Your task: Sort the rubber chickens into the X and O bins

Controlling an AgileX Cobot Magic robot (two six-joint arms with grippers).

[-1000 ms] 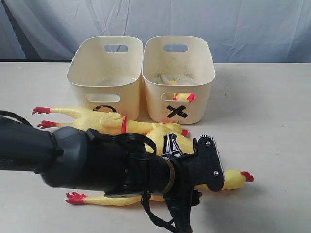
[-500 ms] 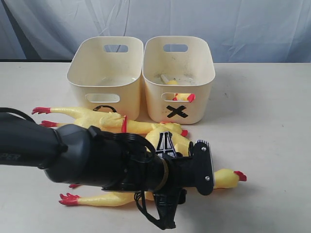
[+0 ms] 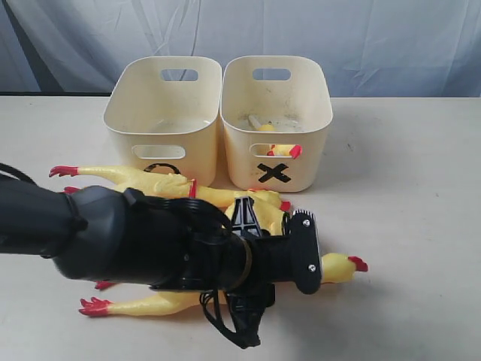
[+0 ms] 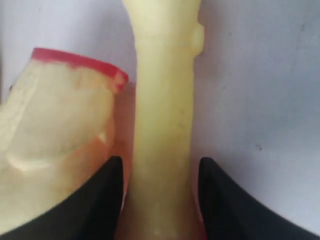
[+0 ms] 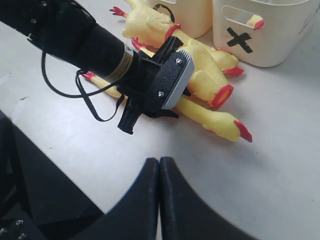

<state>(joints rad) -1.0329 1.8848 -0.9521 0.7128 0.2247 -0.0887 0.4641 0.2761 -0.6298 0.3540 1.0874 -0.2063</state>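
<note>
My left gripper [image 4: 160, 160] is closing on the neck of a long-necked rubber chicken [image 3: 334, 268] lying across the table front, red feet [image 3: 94, 306] to the left. In the exterior view its camera mount [image 3: 304, 252] hides the fingers. Beside that neck lies a headless body [image 5: 205, 67] with a red ring [image 4: 80, 62]. A second whole chicken [image 3: 150, 183] lies in front of the O bin [image 3: 124, 113]. The X bin [image 3: 316, 124] stands to the right of it, and a loose head [image 3: 285, 150] shows through its slot. My right gripper [image 5: 159, 161] is shut and empty above bare table.
The left arm [image 3: 113, 241] lies across the table front and covers much of the chickens. A black cable [image 5: 90, 105] loops below its wrist. Bare table [image 3: 406, 226] stretches to the right of the bins. A pale curtain [image 3: 376, 37] hangs behind.
The left arm has drawn back to the left and the chicken between its fingers has slid left with it, head and feet alike. The right gripper has stayed shut.
</note>
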